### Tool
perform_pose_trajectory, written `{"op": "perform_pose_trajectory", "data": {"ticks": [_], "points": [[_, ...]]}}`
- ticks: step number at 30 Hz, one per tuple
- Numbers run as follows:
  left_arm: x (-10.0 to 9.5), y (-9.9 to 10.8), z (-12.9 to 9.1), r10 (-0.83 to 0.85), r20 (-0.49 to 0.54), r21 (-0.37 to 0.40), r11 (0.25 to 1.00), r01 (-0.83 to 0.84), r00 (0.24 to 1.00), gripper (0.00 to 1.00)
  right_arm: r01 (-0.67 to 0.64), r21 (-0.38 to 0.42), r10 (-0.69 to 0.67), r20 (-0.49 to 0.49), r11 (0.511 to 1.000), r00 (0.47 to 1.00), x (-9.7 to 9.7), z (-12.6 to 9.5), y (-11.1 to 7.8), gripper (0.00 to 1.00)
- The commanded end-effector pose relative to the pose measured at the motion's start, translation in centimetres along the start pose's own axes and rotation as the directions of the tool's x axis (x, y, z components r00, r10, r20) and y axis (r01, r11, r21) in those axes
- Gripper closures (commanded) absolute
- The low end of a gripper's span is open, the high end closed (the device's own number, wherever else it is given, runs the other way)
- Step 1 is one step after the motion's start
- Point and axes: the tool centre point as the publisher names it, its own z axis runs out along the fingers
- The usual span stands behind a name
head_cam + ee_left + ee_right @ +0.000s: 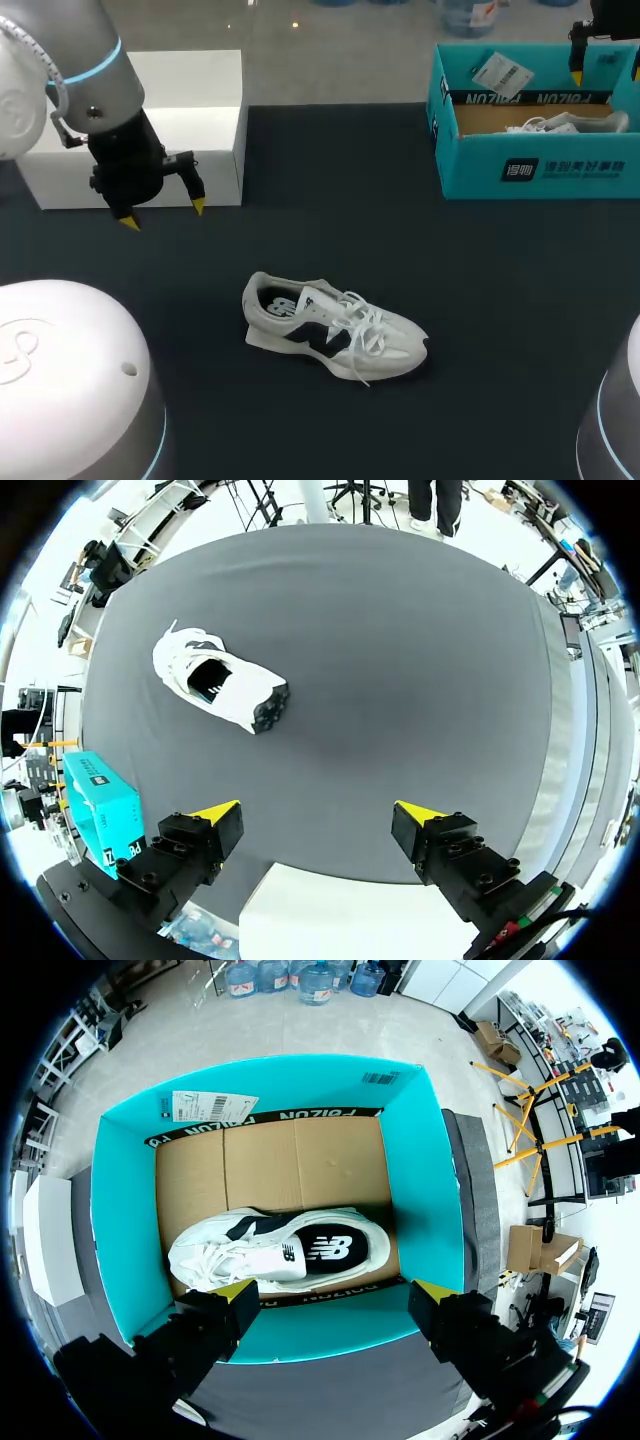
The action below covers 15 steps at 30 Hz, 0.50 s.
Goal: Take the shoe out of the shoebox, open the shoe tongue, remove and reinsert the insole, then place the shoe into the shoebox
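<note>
Crosswise on the bench [500, 300] a shoe [335, 328] is laid, toe rightward; a boxed shoe [280, 1250] is shown whole only by the right wrist view. Left end effector [318, 815] and right end effector [332, 1290] are held open.

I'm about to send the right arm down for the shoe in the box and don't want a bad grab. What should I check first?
1. Right gripper open: ok.
2. It is above the shoebox: ok, over the near wall.
3. Boxed shoe uncovered: ok, nothing lies on it.
4. Left gripper out of the way: ok, open, by the white box.
5. Second shoe clear of the shoebox: ok, mid-table.
6. Finger gap wide enough for the boxed shoe: cannot tell.
</note>
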Motion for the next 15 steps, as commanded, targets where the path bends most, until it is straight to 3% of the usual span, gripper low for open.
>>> {"op": "perform_pose_trajectory", "data": {"ticks": [1,7,8,11,15], "points": [[0.6,0.0,-0.1,-0.074,0.029,-0.003,0.997,0.075,0.997,0.00,0.000,-0.002,0.000,-0.001,1.000,1.000,0.0,0.0,-0.1,0.00],[3.1,-1.1,-0.1,-0.332,0.159,0.112,0.942,0.317,0.930,0.00,0.000,-0.002,0.000,-0.001,1.000,1.000,0.0,0.0,-0.1,0.00],[3.5,-1.5,0.1,-0.338,0.182,0.114,0.940,0.322,0.923,0.00,0.000,-0.002,0.000,-0.001,1.000,1.000,0.0,0.0,-0.1,0.00],[4.1,-2.2,0.6,-0.426,0.220,0.236,0.896,0.375,0.878,0.00,0.000,-0.002,0.000,-0.001,1.000,1.000,0.0,0.0,-0.1,0.00],[4.5,-3.3,0.8,-0.507,0.251,0.316,0.848,0.425,0.825,0.00,0.000,-0.002,0.000,-0.001,1.000,1.000,0.0,0.0,-0.1,0.00]]}}
